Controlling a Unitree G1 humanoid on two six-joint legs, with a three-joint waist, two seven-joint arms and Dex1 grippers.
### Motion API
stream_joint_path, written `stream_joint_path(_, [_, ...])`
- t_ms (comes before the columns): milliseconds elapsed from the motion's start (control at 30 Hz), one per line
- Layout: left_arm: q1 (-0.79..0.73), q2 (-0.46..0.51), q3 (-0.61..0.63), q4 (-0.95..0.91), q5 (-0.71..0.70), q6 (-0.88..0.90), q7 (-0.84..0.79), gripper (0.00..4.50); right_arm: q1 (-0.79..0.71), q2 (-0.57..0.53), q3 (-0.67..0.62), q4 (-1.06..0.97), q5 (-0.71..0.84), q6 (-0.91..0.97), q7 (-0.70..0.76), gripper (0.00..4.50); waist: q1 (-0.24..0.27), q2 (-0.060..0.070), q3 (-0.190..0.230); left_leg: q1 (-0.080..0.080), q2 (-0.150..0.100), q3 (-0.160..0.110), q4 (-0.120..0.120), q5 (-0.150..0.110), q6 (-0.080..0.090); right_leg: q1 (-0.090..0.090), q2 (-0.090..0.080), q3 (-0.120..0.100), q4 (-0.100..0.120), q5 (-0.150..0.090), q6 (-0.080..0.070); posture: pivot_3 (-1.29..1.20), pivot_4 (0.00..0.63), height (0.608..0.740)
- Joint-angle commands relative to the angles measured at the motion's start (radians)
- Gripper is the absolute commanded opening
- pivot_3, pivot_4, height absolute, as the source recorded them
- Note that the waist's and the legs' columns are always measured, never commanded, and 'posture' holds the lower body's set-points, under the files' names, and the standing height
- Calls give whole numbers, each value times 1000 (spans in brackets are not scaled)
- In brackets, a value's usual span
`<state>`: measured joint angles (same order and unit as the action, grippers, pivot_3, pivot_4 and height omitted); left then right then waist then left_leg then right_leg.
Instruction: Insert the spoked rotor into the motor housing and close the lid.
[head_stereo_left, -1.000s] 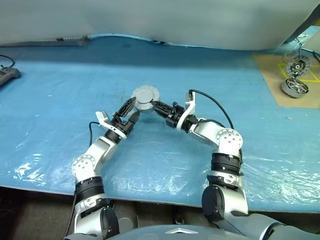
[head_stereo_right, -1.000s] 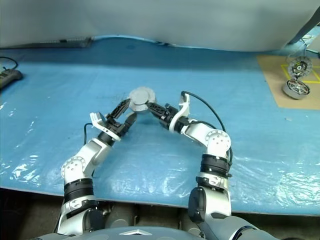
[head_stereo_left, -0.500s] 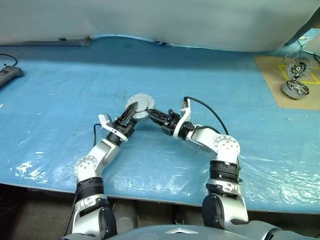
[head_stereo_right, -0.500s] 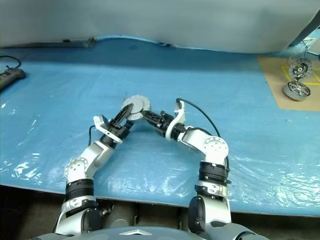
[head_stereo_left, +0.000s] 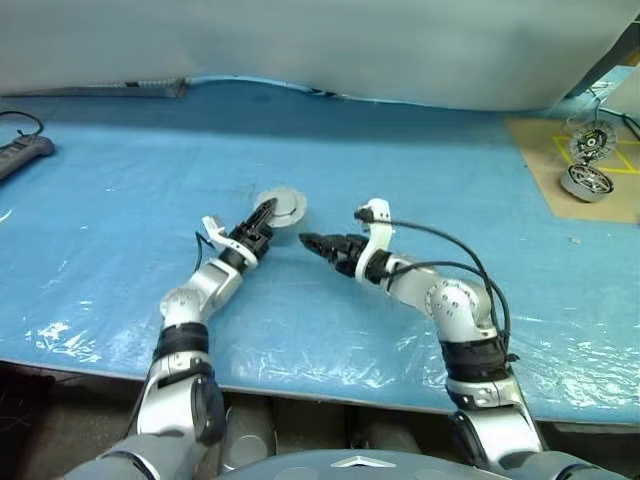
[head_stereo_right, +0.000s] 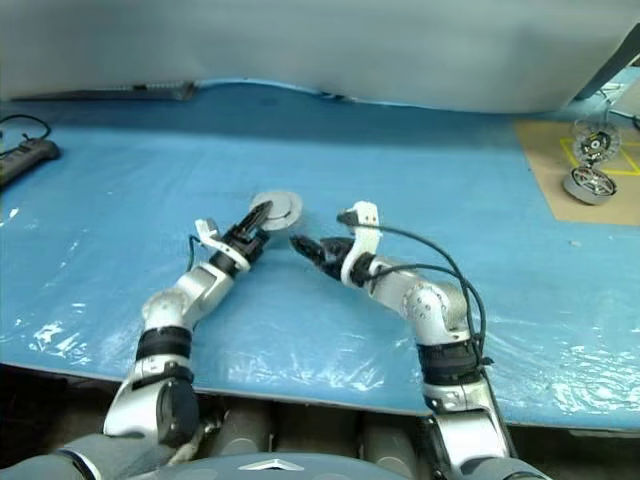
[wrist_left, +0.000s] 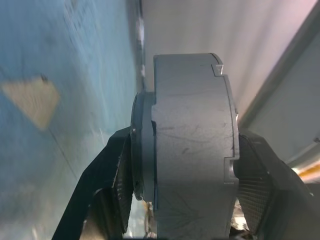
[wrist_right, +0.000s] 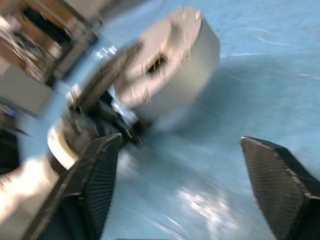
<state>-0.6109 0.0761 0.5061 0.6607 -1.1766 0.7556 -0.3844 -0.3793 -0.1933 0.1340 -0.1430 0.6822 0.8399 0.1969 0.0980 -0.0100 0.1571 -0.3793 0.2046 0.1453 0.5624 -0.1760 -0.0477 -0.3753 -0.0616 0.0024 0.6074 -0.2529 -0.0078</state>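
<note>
A: Where is the motor housing (head_stereo_left: 282, 208) now, compared with the pincers?

B: It is between the 2 black fingers of the left gripper (head_stereo_left: 266, 214), which are clamped on its flat faces. In the left wrist view the grey can (wrist_left: 192, 150) stands on edge, with 1 finger (wrist_left: 252, 185) pressed on each side. The lid is closed on it, so I cannot see the rotor.

A: And the right gripper (head_stereo_left: 312, 243)?

B: It is just beside the housing, apart from it, and its fingers stand wide apart with nothing between them. The right wrist view shows its 2 ribbed pads (wrist_right: 100, 175) and the housing (wrist_right: 172, 65) further away.

A: What is the surface?

B: A table covered with a blue plastic sheet (head_stereo_left: 120, 200), shiny and wrinkled. Behind it hangs a grey cloth (head_stereo_left: 350, 40). At the far right lies a brown board (head_stereo_left: 560, 160) with yellow lines and 2 other round metal parts (head_stereo_left: 588, 180). A black power strip (head_stereo_left: 22, 155) lies at the far left.

A: Materials?

B: The housing is smooth grey metal, round, with small notches on its rim.
</note>
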Motion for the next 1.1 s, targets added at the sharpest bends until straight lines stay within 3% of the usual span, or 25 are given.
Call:
stream_joint_path(33, [-131, 38, 10, 157, 79, -92, -67, 2372, 57, -50, 116, -73, -194, -202, 70, 4500, 1, 0, 0, 0, 0, 0, 0, 0, 0, 0, 0, 0, 0, 0, 0, 0, 150, 740])
stream_joint_path(133, [-267, 76, 7, 347, 184, -201, -69, 2372, 114, -90, 181, -53, -361, -369, 76, 4500, 4, 0, 0, -2, 0, 0, 0, 0, 0, -1, 0, -1, 0, 0, 0, 0, 150, 740])
stream_joint_path(333, [-449, 102, 8, 576, 349, -361, -49, 2372, 138, -70, 175, 67, -581, -529, -38, 4500, 4, -1, 1, -14, -2, -3, 0, 0, 0, -11, 0, -2, 0, 1, 1, 0, 150, 740])
stream_joint_path(633, [-484, 102, 37, 650, 472, -399, 29, 2372, 158, -38, 152, 99, -651, -552, -21, 4500, 0, -1, 1, -18, -2, -9, 2, 0, 0, -12, 0, -5, 1, 2, 0, 0, 150, 740])
stream_joint_path(833, [-421, 131, 17, 626, 540, -362, 15, 4452, 164, -17, 149, 95, -654, -538, 20, 4500, -3, -1, 1, -11, -2, -9, 2, 0, 0, -6, 0, -4, 2, 2, -1, 0, 150, 740])
stream_joint_path(1100, [-215, 173, -98, 387, 624, -195, -79, 4484, 144, 19, 128, 128, -652, -535, 57, 4500, -26, 1, -1, 9, 0, -4, -2, 0, 0, 9, 0, -2, 1, 0, -5, 0, 150, 740])
